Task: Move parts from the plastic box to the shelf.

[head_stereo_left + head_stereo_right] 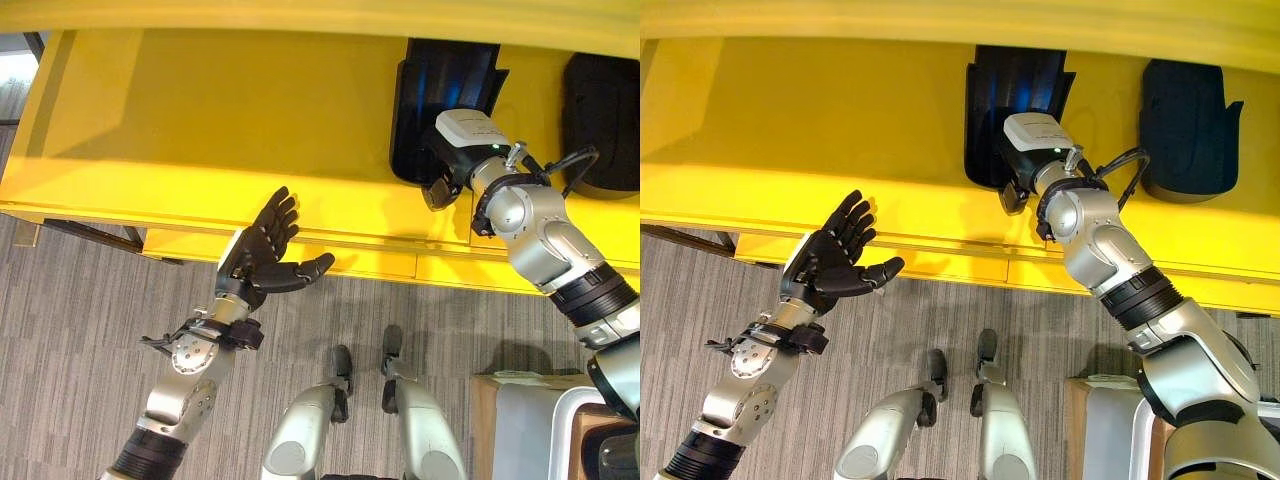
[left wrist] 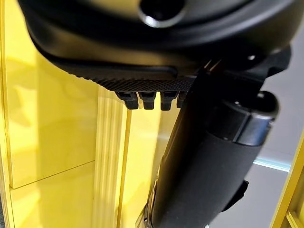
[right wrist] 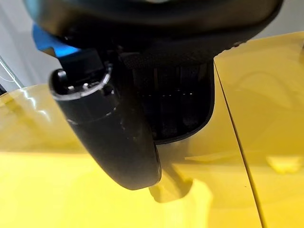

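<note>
Part (image 1: 1012, 100), black and ribbed, lying flat on yellow shelf (image 1: 790, 110), right hand (image 1: 1018, 190) reaching onto its near edge; fingers visible below wrist, closed on it. Second black part (image 1: 1185, 115) well apart, further right. Left hand (image 1: 830, 262) spread, empty, hovering off shelf's front lip. Wide bare shelf leftward, probably room for more.

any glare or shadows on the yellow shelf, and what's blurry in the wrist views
Left eye view: the yellow shelf carries a broad shadow band from its upper edge. Right wrist view: soft glare streaks lie on the shelf, the right hand is a dark close blur, casting a shadow below. Left wrist view: the left hand is blurred too.
</note>
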Controlling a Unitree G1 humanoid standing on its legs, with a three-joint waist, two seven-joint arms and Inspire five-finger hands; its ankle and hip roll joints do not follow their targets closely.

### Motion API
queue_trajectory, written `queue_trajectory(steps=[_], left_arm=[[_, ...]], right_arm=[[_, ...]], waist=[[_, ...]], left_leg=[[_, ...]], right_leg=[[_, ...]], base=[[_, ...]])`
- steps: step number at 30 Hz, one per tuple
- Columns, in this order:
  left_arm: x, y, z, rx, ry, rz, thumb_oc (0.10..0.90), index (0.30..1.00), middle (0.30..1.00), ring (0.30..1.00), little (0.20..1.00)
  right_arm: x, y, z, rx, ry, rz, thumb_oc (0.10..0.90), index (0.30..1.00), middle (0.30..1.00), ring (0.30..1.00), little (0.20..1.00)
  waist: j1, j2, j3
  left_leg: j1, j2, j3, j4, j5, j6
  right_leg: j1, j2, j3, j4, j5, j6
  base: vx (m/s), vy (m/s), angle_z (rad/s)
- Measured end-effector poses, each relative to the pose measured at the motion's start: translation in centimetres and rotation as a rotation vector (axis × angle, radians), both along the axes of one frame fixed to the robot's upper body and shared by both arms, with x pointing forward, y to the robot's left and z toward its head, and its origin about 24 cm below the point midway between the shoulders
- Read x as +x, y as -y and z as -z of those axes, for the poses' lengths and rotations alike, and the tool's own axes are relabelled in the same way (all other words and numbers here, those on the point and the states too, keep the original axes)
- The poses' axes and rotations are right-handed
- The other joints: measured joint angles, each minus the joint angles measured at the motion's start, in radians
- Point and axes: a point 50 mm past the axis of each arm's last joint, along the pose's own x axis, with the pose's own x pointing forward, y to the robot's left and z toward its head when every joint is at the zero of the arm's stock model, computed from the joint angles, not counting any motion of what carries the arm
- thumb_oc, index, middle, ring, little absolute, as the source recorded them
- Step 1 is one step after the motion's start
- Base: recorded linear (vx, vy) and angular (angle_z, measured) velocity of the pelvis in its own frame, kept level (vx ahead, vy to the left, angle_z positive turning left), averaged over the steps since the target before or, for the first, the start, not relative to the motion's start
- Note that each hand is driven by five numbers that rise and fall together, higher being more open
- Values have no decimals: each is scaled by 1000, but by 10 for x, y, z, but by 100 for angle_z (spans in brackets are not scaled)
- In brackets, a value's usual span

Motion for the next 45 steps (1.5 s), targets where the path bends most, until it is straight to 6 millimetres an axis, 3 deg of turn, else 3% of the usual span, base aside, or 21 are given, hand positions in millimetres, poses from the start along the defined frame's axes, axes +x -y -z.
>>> queue_trajectory(steps=[25, 37, 45], left_arm=[[2, 3, 0, -42, -11, 13, 900, 1000, 1000, 1000, 1000], [4, 12, 2, -42, -20, 48, 900, 1000, 1000, 1000, 1000], [5, 20, 2, -71, -27, 61, 900, 1000, 1000, 1000, 1000]], right_arm=[[0, -7, 0, -18, 20, -19, 400, 300, 300, 300, 300], [0, -32, -3, -26, 44, -109, 400, 300, 300, 300, 300], [0, -34, -3, -4, 72, -87, 400, 300, 300, 300, 300]], waist=[[5, 3, -2], [33, 3, -2], [43, 2, -2]], left_leg=[[3, 0, -21, -14, 20, 0], [19, -1, -28, -32, 24, -1], [24, 0, -45, -32, 24, -2]], right_leg=[[6, 1, -20, -5, 4, -7], [26, 2, -29, -24, 7, -10], [41, 2, -43, -32, 6, -10]], base=[[2, 1, 1], [13, 15, 1], [25, -2, 5]])
